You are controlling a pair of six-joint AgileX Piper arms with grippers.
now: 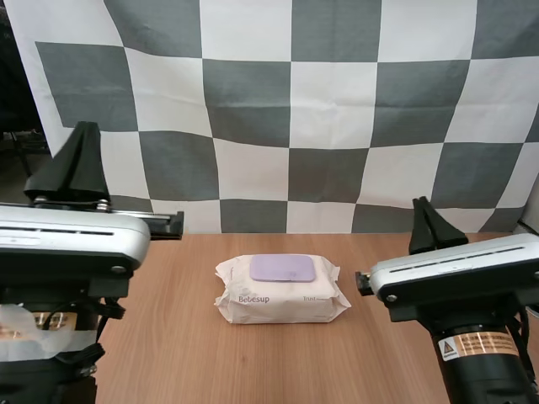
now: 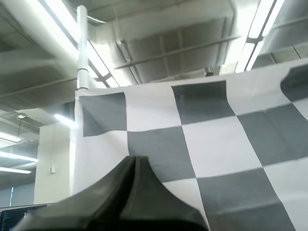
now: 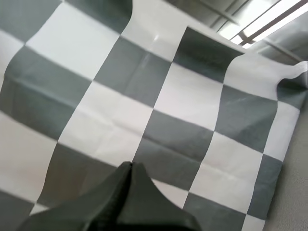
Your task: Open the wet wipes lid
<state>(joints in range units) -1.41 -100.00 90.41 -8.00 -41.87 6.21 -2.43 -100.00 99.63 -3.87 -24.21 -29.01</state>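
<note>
1. High view: a soft, pillow-shaped pack of wet wipes (image 1: 282, 296) in crinkled cream film lies mid-table on the wood-grain table (image 1: 168, 353). Its smooth lilac lid (image 1: 282, 268), a rounded rectangle, sits flat and closed.
2. Left gripper (image 1: 86, 128) points upward, well apart from the pack, its matte black fingers clenched into one wedge on nothing.
3. Right gripper (image 1: 424, 204) is likewise upturned, clenched and empty.

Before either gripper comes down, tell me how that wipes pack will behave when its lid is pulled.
The pack looks soft and crinkled, so it will probably give under a pinch. The purple lid looks rigid, so it should hinge rather than bend. Loose on the smooth table, the pack may lift or slide.
</note>
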